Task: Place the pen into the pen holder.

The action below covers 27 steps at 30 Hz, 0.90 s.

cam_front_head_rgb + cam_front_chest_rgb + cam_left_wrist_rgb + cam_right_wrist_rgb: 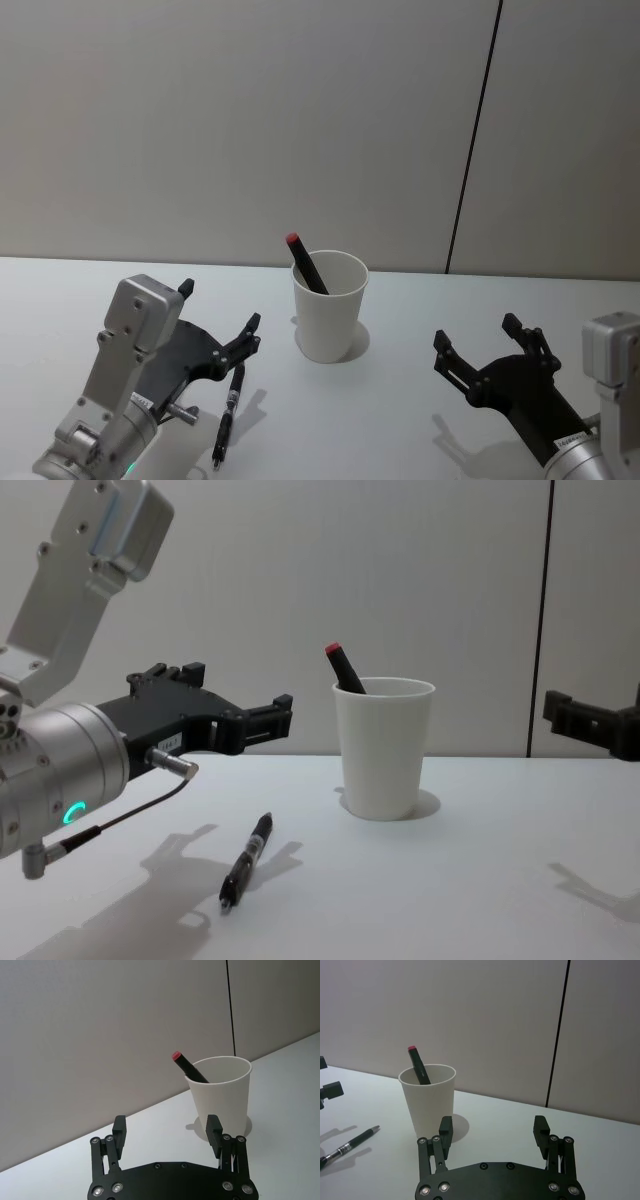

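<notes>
One plain white tabletop [420, 300], then down in size. Left gripper [219, 306] hovering near left, jaws wide, holding nothing. Right gripper [476, 333] likewise wide and empty at near right. Tapered white paper cup [328, 310] standing mid-table, between the two and a bit farther back. Slim black pen [229, 412] lying flat just nearer than the left fingertips, well apart from the right ones, long axis near-to-far, tip farthest. Looks like lefty's grab, pulling back and down. Red-capped black marker [305, 262] leaning inside the cup.

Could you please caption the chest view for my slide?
Left gripper, fingers open, hovers near a black pen lying beside the pen holder.
</notes>
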Each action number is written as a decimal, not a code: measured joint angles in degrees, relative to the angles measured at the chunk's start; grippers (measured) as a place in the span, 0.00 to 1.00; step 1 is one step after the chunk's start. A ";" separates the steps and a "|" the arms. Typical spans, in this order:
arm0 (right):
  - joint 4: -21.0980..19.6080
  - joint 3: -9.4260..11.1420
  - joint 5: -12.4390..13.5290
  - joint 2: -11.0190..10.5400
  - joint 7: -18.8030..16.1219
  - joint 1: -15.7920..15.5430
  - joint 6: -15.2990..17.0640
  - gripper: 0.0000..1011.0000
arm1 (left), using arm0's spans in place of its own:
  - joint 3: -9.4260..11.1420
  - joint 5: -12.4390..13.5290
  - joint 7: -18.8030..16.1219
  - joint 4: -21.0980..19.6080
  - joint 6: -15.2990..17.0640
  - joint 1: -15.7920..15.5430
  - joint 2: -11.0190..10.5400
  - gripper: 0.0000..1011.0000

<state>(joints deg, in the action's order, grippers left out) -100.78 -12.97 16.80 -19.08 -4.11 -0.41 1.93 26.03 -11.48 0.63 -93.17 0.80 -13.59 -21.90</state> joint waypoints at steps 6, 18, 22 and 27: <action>-0.43 0.00 -0.33 -0.24 0.29 -0.41 0.05 0.99 | 0.00 0.00 0.00 0.00 0.00 0.00 0.00 0.99; -0.45 0.03 -0.34 -0.25 0.29 -0.43 0.05 0.99 | -0.15 -0.13 0.22 -0.09 0.15 0.08 0.03 0.99; -0.45 0.03 -0.34 -0.26 0.29 -0.43 0.04 0.99 | -0.43 -0.85 0.83 -0.52 1.08 0.28 0.00 0.99; -0.45 0.03 -0.34 -0.26 0.29 -0.43 0.03 0.99 | -1.00 -2.39 1.77 -1.76 3.54 0.95 -0.24 0.99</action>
<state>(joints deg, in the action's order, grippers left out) -101.23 -12.94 16.46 -19.34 -3.82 -0.84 1.96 25.03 -13.88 2.39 -94.93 4.34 -12.64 -22.13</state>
